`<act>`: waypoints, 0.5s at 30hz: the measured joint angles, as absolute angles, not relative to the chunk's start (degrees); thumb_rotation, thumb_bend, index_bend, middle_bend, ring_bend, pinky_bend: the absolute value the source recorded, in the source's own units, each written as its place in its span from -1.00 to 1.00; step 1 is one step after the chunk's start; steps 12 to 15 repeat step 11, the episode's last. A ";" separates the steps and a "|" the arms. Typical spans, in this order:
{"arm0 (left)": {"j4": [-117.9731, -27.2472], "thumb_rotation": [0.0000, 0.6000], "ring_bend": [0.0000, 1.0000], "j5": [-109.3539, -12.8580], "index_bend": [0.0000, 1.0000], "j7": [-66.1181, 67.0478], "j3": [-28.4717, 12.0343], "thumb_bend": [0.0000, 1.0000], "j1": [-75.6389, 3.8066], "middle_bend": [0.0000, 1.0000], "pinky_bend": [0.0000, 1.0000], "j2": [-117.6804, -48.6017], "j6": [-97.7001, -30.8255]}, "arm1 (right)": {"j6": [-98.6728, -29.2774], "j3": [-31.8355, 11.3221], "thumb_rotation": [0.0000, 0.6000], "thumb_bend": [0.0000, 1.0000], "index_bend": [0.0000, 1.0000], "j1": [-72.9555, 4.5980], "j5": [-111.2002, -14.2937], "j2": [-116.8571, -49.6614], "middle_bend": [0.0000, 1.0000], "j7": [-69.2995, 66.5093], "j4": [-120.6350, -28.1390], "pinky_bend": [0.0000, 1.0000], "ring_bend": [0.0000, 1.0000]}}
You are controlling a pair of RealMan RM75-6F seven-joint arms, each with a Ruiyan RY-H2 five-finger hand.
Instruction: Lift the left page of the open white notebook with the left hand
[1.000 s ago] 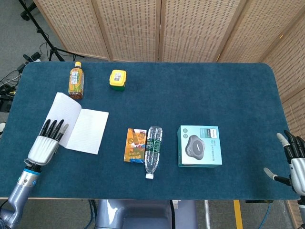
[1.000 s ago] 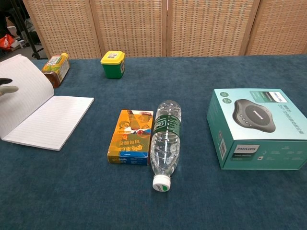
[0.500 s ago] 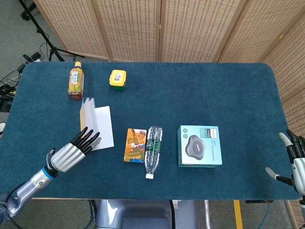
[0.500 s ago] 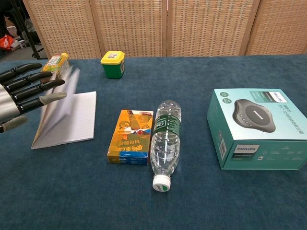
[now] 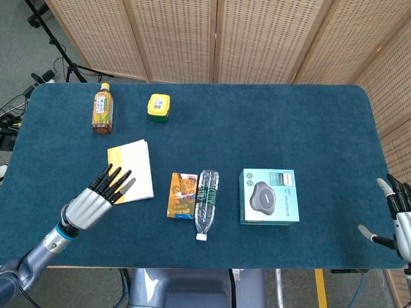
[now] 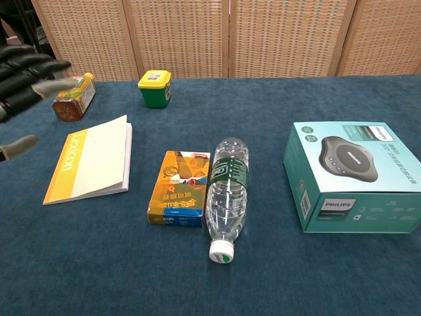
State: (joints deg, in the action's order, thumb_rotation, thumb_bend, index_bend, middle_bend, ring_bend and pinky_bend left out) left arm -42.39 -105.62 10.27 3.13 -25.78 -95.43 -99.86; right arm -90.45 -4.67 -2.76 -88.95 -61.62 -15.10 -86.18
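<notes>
lying closed, the white notebook [image 5: 130, 171] shows its yellow-edged cover near the table's [image 5: 257, 122] left front. the left hand [image 5: 96, 195] hovers just beside it, fingers spread and empty, apparently clear of the page.

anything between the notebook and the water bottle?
Yes. In both views, one small orange carton lies flat between the closed notebook and the water bottle. It sits right beside the bottle, with bare blue table between it and the notebook.

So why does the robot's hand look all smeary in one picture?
Chest view: the left hand at the left edge is motion-blurred, while the notebook and bottle are sharp. Head view: the same hand looks crisp.
</notes>
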 measured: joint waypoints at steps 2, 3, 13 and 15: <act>-48.24 1.00 -1.00 -102.48 -1.00 5.44 2.29 -0.28 -24.14 -1.00 -1.00 -93.74 -99.77 | -90.47 -4.67 1.00 -1.00 -1.00 -2.75 -88.95 -61.64 -1.00 -14.96 -86.21 -1.00 -1.00; -51.22 1.00 -1.00 -101.13 -1.00 3.84 2.03 -0.28 -23.41 -1.00 -1.00 -92.77 -99.54 | -90.48 -4.67 1.00 -1.00 -1.00 -2.75 -88.95 -61.66 -1.00 -14.90 -86.22 -1.00 -1.00; -80.68 1.00 -1.00 -89.13 -1.00 -2.88 1.38 -0.52 -15.84 -1.00 -1.00 -77.64 -94.96 | -90.04 -4.71 1.00 -1.00 -1.00 -2.92 -88.71 -61.92 -1.00 -13.74 -86.40 -1.00 -1.00; -80.68 1.00 -1.00 -89.13 -1.00 -2.88 1.38 -0.52 -15.84 -1.00 -1.00 -77.64 -94.96 | -90.04 -4.71 1.00 -1.00 -1.00 -2.92 -88.71 -61.92 -1.00 -13.74 -86.40 -1.00 -1.00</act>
